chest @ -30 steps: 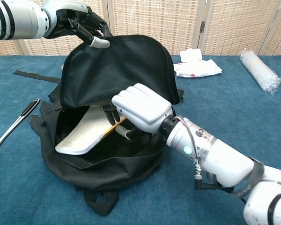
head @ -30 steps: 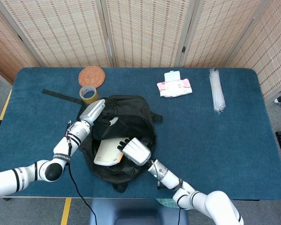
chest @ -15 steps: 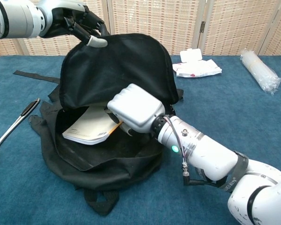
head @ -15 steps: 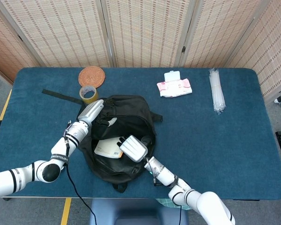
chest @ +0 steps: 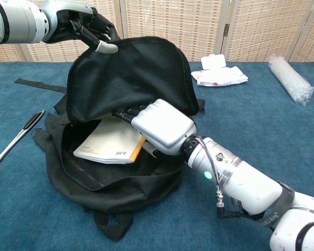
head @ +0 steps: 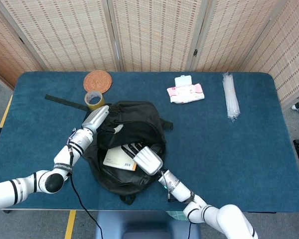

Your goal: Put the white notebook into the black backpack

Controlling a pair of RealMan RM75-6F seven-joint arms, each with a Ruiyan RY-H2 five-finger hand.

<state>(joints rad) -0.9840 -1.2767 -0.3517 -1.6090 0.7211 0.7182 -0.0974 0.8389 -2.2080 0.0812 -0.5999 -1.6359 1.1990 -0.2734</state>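
The black backpack (head: 139, 117) (chest: 131, 73) lies open in the near-left part of the blue table. My left hand (head: 95, 119) (chest: 78, 23) grips its top flap and holds it raised. The white notebook (head: 118, 159) (chest: 107, 146) lies flat inside the opening, with its orange spine towards my right hand. My right hand (head: 147, 159) (chest: 162, 128) hovers at the bag's mouth, just right of the notebook. Its dark fingers (chest: 126, 111) stretch out straight over the book under the flap and hold nothing.
A tape roll (head: 94, 99) and a woven coaster (head: 97, 81) sit behind the bag. A wipes pack (head: 185, 92) and a clear plastic bundle (head: 230, 97) lie at the far right. A loose backpack strap (chest: 10, 144) trails to the left.
The notebook went from tilted in my right hand's grip to lying flat inside the backpack. My right hand let go, straightened its fingers and drew back slightly. The left hand kept the flap up.
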